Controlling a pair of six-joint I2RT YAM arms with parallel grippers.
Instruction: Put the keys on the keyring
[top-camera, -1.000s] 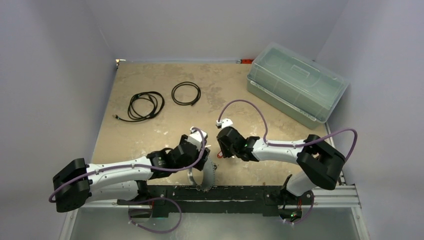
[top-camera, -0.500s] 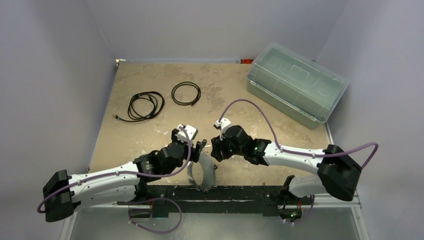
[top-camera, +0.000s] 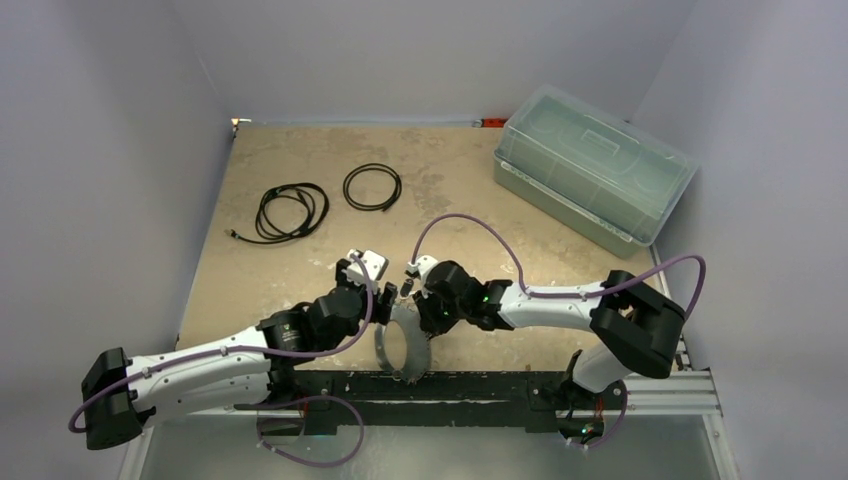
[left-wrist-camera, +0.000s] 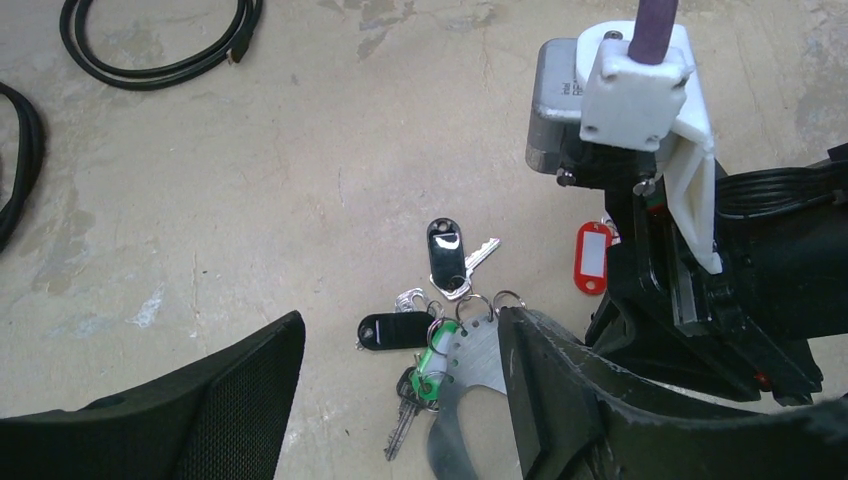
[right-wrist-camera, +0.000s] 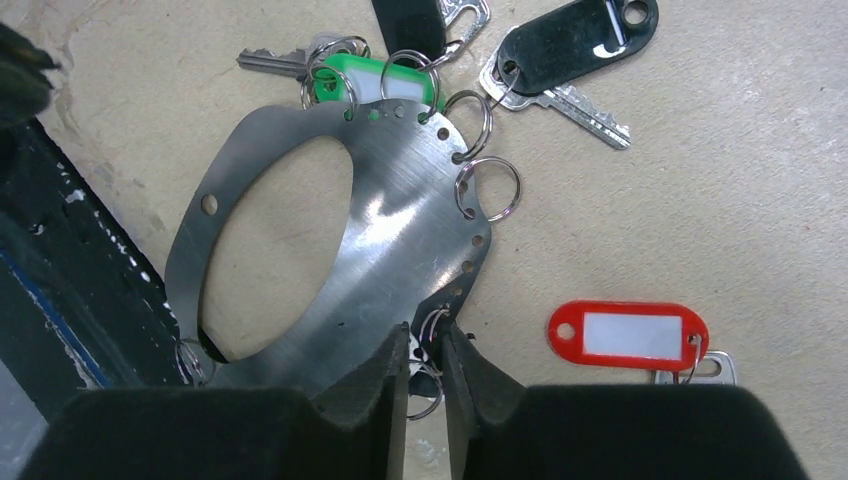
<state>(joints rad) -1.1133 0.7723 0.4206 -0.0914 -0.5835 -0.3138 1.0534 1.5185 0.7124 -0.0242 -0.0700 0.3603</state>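
Lying flat on the table (right-wrist-camera: 700, 190), the brushed-steel oval keyring (right-wrist-camera: 400, 230) has the right gripper closing around a wire ring (right-wrist-camera: 432, 322); plastic-tagged keys (right-wrist-camera: 572, 50) are fanned below the wide-open left gripper (left-wrist-camera: 400, 322).

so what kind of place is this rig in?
Probably a lab robot cell: blank walls box in a scuffed tabletop, two arms bolted to a rail, staged props like cable coils and a lidded bin.

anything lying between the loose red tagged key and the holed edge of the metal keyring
Nothing visible. Only bare table separates the red-tagged key from the flat steel oval keyring; the right gripper sits at that edge, beside the gap.
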